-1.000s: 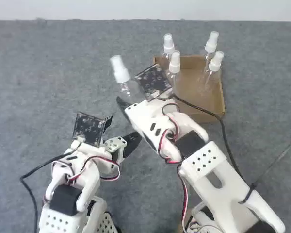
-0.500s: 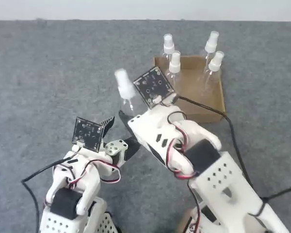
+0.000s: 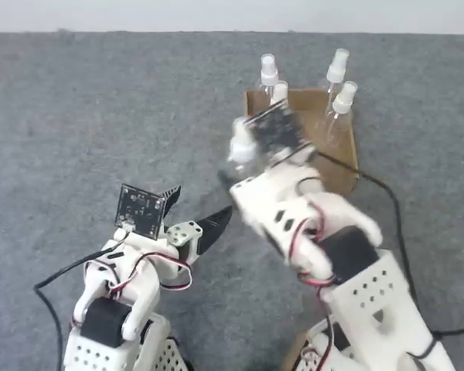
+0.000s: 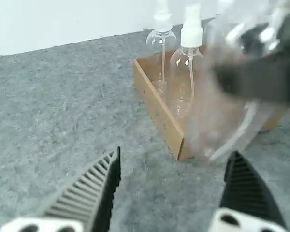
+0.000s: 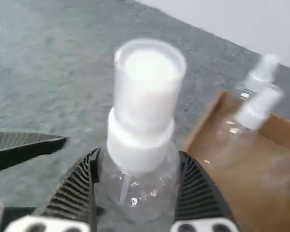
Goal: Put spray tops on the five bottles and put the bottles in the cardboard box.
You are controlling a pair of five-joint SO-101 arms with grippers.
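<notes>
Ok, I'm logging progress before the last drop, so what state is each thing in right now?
fifth bottle: spray top on, upright, gripped, not yet in the box.
four bottles: spray tops on, standing upright in the box.
cardboard box: open-topped, holding four.
right gripper: shut on the fifth bottle.
left gripper: open, empty.

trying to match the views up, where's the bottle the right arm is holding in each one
High view: the bottle, blurred, sits at the left wall of the cardboard box.
Left wrist view: the bottle is a blur in front of the box's near corner, beyond the left gripper.
Right wrist view: the bottle is clamped in the right gripper, with the box behind.
Shared landmark: the cardboard box.
</notes>
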